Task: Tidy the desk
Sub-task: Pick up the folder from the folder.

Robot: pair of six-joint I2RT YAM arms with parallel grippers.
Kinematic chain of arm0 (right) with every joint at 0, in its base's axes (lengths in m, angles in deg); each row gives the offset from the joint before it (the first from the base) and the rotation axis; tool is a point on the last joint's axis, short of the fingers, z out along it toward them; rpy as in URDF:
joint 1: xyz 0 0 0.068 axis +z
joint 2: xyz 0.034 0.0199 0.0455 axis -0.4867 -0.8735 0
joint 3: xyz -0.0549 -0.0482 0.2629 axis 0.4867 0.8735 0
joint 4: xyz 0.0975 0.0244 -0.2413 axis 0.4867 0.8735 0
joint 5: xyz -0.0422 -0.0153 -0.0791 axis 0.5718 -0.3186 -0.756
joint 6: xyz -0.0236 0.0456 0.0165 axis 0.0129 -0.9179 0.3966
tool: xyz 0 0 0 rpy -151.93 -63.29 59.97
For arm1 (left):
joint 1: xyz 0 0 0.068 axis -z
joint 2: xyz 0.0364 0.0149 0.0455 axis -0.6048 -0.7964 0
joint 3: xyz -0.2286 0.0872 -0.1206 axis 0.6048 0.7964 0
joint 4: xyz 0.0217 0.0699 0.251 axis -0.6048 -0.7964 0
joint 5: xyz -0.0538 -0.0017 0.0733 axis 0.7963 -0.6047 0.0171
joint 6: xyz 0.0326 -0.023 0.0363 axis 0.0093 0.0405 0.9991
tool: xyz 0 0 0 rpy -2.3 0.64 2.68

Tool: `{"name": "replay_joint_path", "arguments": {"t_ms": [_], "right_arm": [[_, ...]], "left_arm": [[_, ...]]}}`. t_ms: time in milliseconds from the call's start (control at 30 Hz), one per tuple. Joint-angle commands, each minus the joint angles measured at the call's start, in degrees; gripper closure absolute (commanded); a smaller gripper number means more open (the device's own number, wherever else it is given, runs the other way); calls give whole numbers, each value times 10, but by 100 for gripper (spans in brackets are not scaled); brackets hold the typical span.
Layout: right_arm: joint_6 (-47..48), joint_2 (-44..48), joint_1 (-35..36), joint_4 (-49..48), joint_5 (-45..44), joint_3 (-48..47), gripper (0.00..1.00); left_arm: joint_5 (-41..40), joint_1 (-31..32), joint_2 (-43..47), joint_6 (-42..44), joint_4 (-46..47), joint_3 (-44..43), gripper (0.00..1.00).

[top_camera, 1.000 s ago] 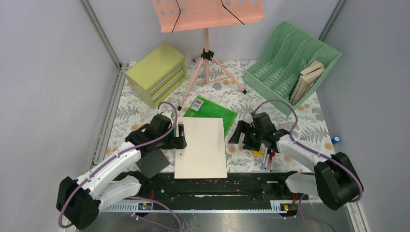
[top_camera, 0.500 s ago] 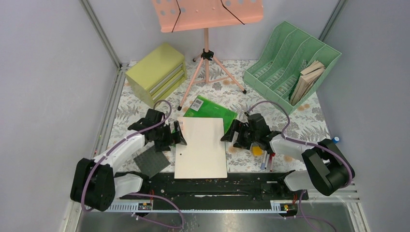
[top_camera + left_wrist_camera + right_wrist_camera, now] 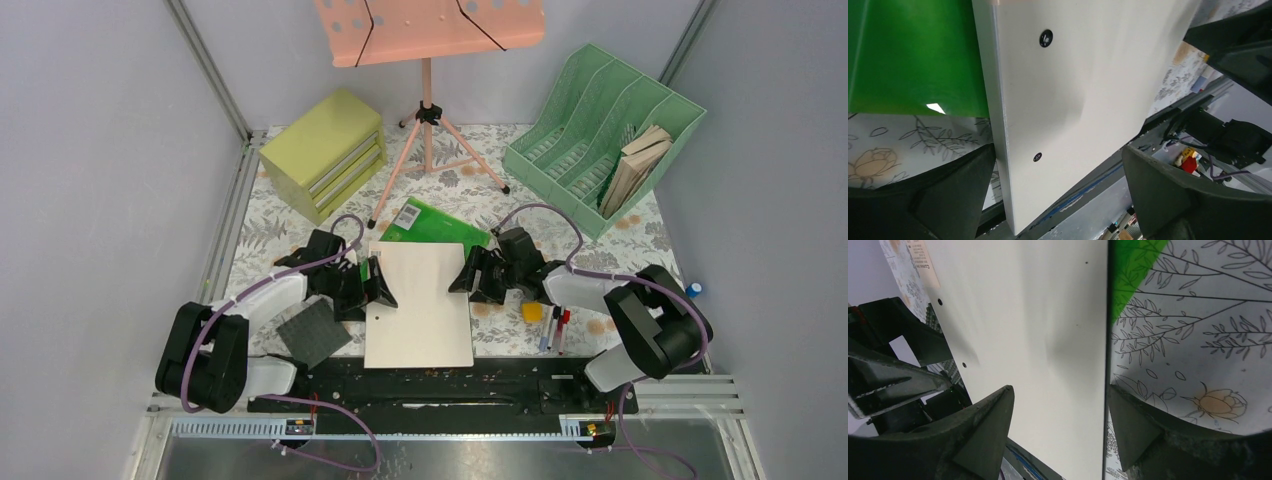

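Observation:
The desk (image 3: 262,238) has a fern-printed top. In its near middle lies a white binder (image 3: 420,305), overlapping a green folder (image 3: 443,224). My left gripper (image 3: 374,283) is open at the binder's left edge. In the left wrist view the binder (image 3: 1073,90) fills the space between the two dark fingers (image 3: 950,195), with the green folder (image 3: 913,55) behind it. My right gripper (image 3: 468,275) is open at the binder's right edge. In the right wrist view that edge of the binder (image 3: 1033,330) runs between the fingers (image 3: 1135,427), one over the cover, one on the desk side.
An olive-yellow drawer cabinet (image 3: 325,152) stands back left, a pink music stand (image 3: 428,110) back centre, a mint file rack (image 3: 600,135) with books (image 3: 635,165) back right. A dark grey pad (image 3: 313,335) lies near left. Markers (image 3: 553,328) and a yellow piece (image 3: 533,311) lie near right.
Both arms have lowered and swung inward, bringing each gripper onto a side edge of the white binder. The right jaws have narrowed somewhat. The binder has shifted slightly.

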Motion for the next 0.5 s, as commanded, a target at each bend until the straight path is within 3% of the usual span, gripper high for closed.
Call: {"name": "replay_joint_path", "arguments": {"t_ms": [0,467], "right_arm": [[17,-27,15,55,-9,-20,24],[24,-39,23,66,-11,-34,26]], "left_arm": [[58,-2,25,-16,47,-2,2],[123,-3,110,-52,34,-69,6]]}}
